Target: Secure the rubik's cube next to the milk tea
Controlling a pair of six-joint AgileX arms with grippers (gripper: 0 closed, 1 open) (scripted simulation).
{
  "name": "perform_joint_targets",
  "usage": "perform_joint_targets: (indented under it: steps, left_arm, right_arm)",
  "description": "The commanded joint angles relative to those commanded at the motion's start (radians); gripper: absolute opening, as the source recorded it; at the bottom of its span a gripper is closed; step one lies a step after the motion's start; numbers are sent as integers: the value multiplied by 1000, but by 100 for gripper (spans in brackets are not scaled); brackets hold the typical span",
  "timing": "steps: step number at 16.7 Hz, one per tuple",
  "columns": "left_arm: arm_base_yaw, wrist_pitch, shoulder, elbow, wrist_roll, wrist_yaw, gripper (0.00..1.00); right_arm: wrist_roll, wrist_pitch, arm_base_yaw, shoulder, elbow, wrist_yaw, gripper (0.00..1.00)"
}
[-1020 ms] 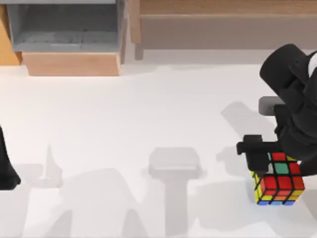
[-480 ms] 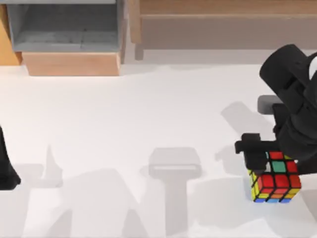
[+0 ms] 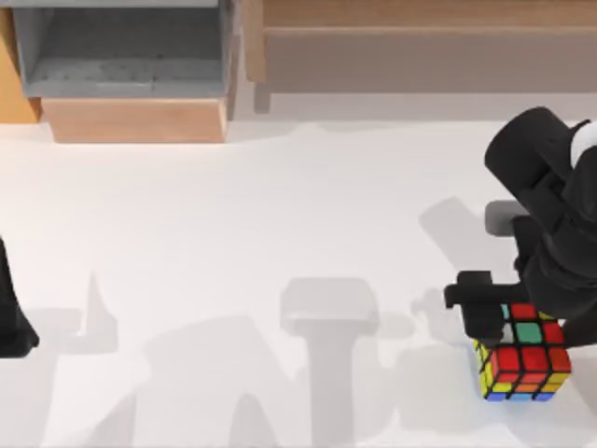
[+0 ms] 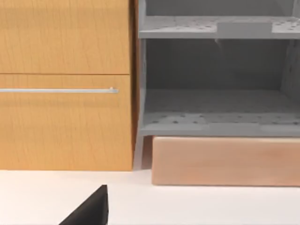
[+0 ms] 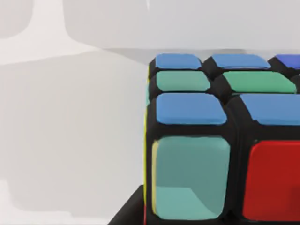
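Note:
The rubik's cube (image 3: 527, 362) is at the table's front right, its top face mostly red with one green square, its front face showing yellow, orange and blue. My right gripper (image 3: 518, 322) reaches down over its far side and is shut on it. In the right wrist view the cube (image 5: 225, 140) is very close, with blue, green and red squares, and a black fingertip (image 5: 129, 213) lies beside it. The milk tea is out of view. My left arm (image 3: 11, 322) stays parked at the left edge of the table.
A wooden cabinet with an open grey shelf (image 3: 121, 56) stands at the back left, with a wooden block (image 3: 135, 119) in front of it. A long wooden ledge (image 3: 420, 23) runs along the back. The white tabletop (image 3: 280, 224) stretches between the arms.
The right gripper and the cube moved together, first slightly left, then toward the table's front edge. The left arm stayed still.

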Motion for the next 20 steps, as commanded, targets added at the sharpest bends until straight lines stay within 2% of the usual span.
perform_joint_targets:
  steps: [1, 14, 20]
  left_arm:
    - [0, 0, 0, 0, 0, 0, 100]
    - [0, 0, 0, 0, 0, 0, 100]
    - [0, 0, 0, 0, 0, 0, 100]
  right_arm:
    - [0, 0, 0, 0, 0, 0, 0]
    - [0, 0, 0, 0, 0, 0, 98]
    - [0, 0, 0, 0, 0, 0, 100]
